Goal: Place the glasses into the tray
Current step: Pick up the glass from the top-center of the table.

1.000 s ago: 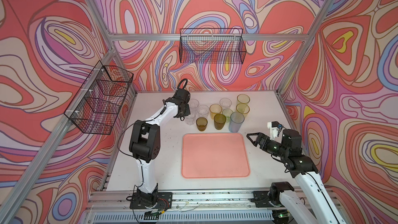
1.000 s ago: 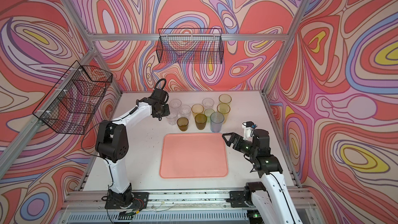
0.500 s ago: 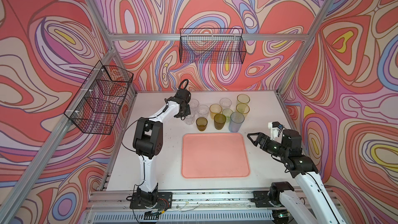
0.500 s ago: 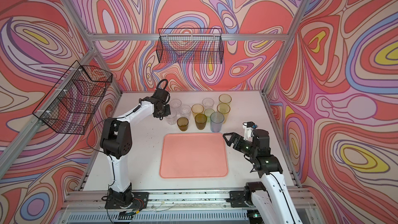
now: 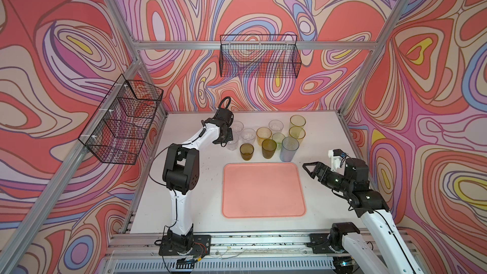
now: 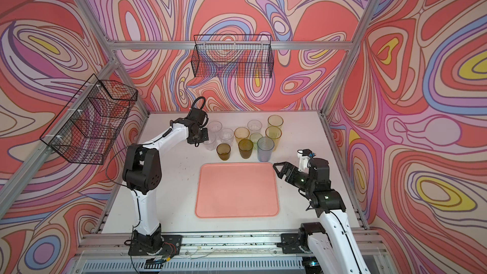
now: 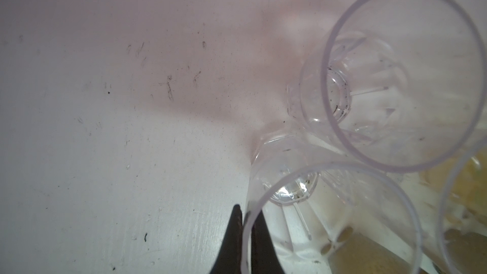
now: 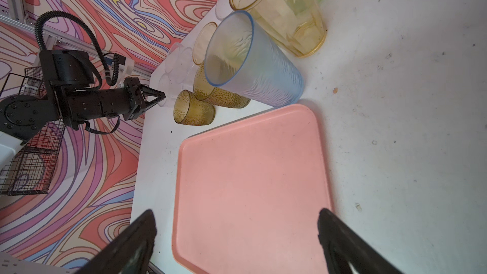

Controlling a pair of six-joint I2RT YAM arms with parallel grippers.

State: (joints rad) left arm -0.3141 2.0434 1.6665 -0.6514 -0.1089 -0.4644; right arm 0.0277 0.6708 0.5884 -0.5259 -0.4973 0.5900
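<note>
left claw [image 7: 246,217]: we see it clamped on the rim of a clear glass [image 7: 316,206], one finger inside, one outside.
clear glass: upright, mouth up, long axis vertical.
right claw [image 5: 307,171]: spread wide, holding nothing.
tray [image 5: 263,188]: lies flat, just beside right claw.

- Both top views: bright, even, diffuse light from overhead, with saturated colour. Shadows on the white table [image 5: 324,130] are faint and soft-edged.
- Wide-angle stretch toward the corners in both.
- Left wrist view: dimmer, with a pinkish cast. A broad soft shadow lies across the table. The clear tumbler [image 7: 329,220] has a soft rim, close to the lens. The left gripper [image 7: 243,217] is a dark silhouette.
- Right wrist view: sharp mid-frame. The tray [image 8: 250,167] is matte and evenly lit. The right gripper [image 8: 236,211] is blurred at the frame edge.
</note>
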